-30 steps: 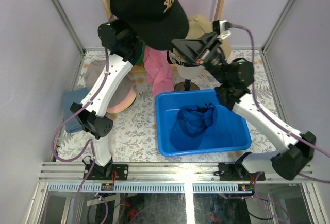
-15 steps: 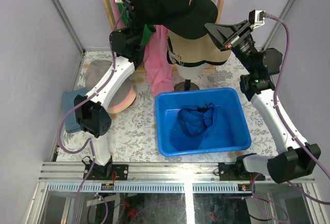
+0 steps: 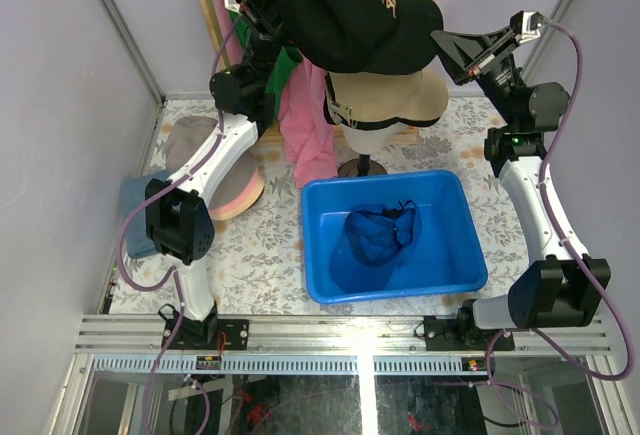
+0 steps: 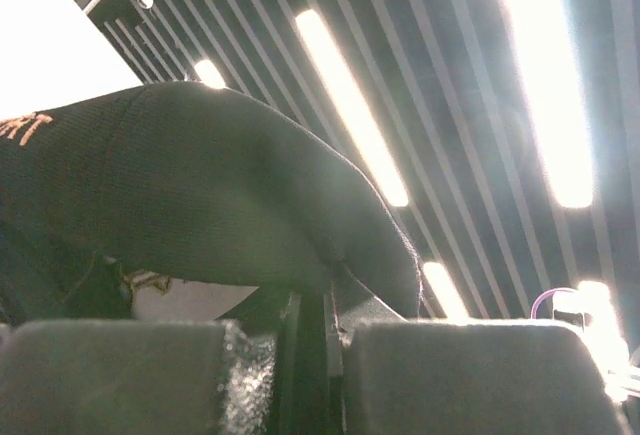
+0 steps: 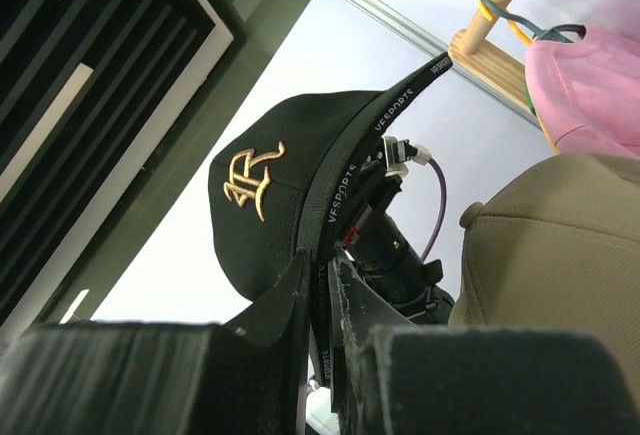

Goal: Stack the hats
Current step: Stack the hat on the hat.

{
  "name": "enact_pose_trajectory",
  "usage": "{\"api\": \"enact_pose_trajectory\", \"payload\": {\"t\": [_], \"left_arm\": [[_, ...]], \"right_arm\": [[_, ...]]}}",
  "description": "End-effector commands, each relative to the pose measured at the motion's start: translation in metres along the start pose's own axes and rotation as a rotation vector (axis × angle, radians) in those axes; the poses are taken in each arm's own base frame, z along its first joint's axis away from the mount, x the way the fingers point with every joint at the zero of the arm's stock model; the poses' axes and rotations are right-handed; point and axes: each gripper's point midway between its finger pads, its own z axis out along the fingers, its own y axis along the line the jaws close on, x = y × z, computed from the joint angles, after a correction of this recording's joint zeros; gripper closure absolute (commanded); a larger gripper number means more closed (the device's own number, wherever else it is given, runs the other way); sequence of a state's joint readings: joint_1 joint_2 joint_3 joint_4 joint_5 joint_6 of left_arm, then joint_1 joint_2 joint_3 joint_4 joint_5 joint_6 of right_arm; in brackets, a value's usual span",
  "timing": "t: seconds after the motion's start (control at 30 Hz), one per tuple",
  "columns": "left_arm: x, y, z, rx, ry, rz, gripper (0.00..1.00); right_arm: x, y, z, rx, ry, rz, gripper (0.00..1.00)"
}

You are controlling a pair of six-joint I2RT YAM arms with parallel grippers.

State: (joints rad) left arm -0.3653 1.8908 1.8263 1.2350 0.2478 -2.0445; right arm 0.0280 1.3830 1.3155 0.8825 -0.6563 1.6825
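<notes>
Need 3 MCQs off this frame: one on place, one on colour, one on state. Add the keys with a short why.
1. Where is the black cap?
A) lying on the tabletop
B) held in the air above the khaki cap
C) hung on a hanger

2. What colour is the hat lying in the blue bin?
A) blue
B) pink
C) white

3. How do the hands stand?
A) both shut on the black cap
B) both open
C) only the left grips it

Key:
1 B: the top view shows it lifted over the khaki cap.
2 A: the hat matches the bin's blue.
3 A: the left hand pinches the cap's edge and the right hand pinches its brim.
</notes>
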Motion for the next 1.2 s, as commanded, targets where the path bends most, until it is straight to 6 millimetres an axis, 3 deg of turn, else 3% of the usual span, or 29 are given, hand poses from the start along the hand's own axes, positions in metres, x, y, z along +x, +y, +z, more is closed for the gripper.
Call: {"api": "enact_pose_trajectory", "payload": {"t": [0.0, 0.23, 0.57, 1.0, 1.17], "left_arm": [[0.017, -0.019, -0.015, 0.079, 0.111, -0.043, 1.0], [0.017, 0.001, -0.023, 0.026, 0.143, -0.053, 1.0], [0.014, 0.013, -0.033, 0.008, 0.176, -0.145, 1.0], [-0.004, -0.007, -0.054, 0.03, 0.183, -0.16, 1.0], [-0.009, -0.004, -0.059, 0.002, 0.174, -0.172, 1.0]], "right_arm": [[-0.027, 0.007, 0.001, -0.035, -0.067, -0.012, 1.0], [-0.049, -0.01, -0.005, -0.01, -0.104, 0.034, 1.0], [-0.08, -0.029, -0.02, 0.021, -0.153, 0.078, 1.0], [-0.092, -0.046, -0.025, 0.04, -0.166, 0.118, 1.0], [-0.094, -0.052, -0.026, 0.056, -0.173, 0.124, 1.0]]}}
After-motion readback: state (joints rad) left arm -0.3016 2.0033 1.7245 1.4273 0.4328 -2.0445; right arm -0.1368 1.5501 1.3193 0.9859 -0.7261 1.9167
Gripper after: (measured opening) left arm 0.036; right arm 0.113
